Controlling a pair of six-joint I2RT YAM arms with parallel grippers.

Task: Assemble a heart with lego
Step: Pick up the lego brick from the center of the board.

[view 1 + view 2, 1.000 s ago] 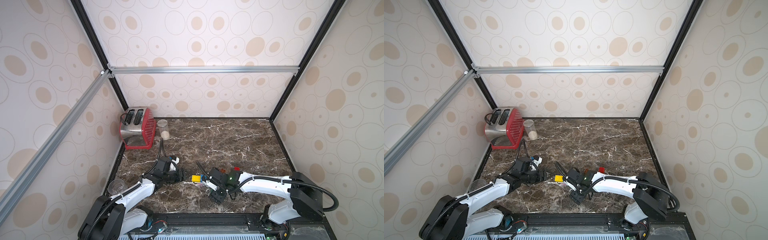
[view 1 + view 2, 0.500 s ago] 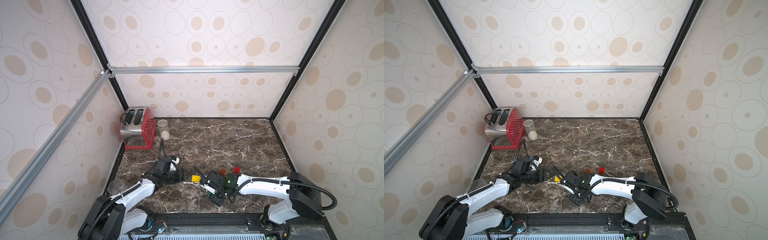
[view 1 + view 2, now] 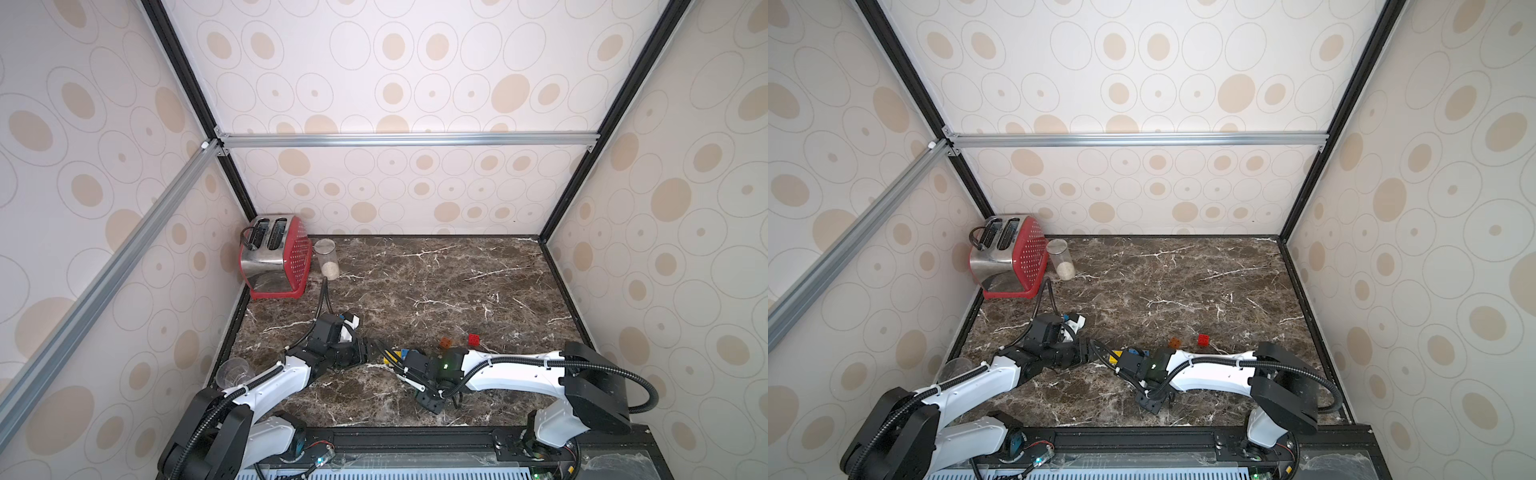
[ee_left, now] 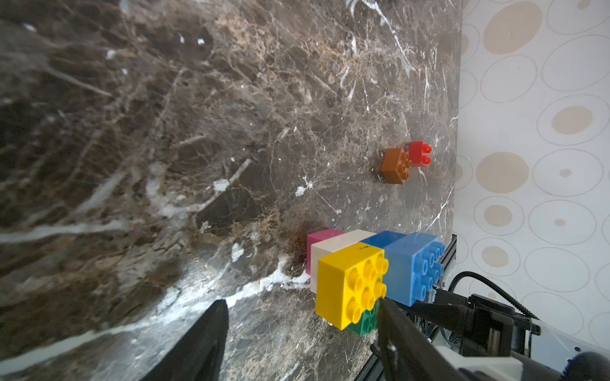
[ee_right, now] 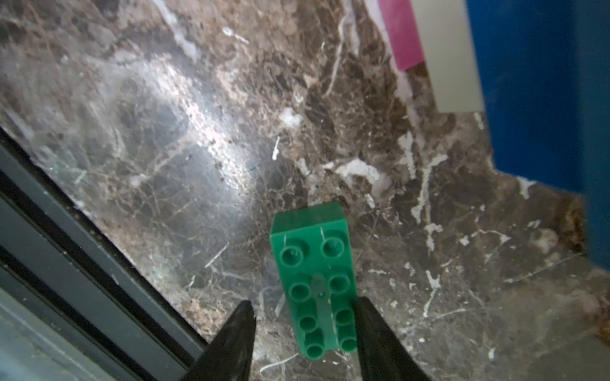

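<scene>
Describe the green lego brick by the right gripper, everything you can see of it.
The green brick is an oblong of glossy plastic, two studs by four, faintly scratched on top. It seems to lie flat, studs up, on the marble table, between the open fingers of the right gripper: one finger meets its long side, the other stands off. In the left wrist view it peeks out behind the yellow brick.

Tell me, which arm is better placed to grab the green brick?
Right, probably. The right gripper has its jaws either side of the green brick, not yet closed. The left gripper is open, with the yellow brick partly in its way.
</scene>
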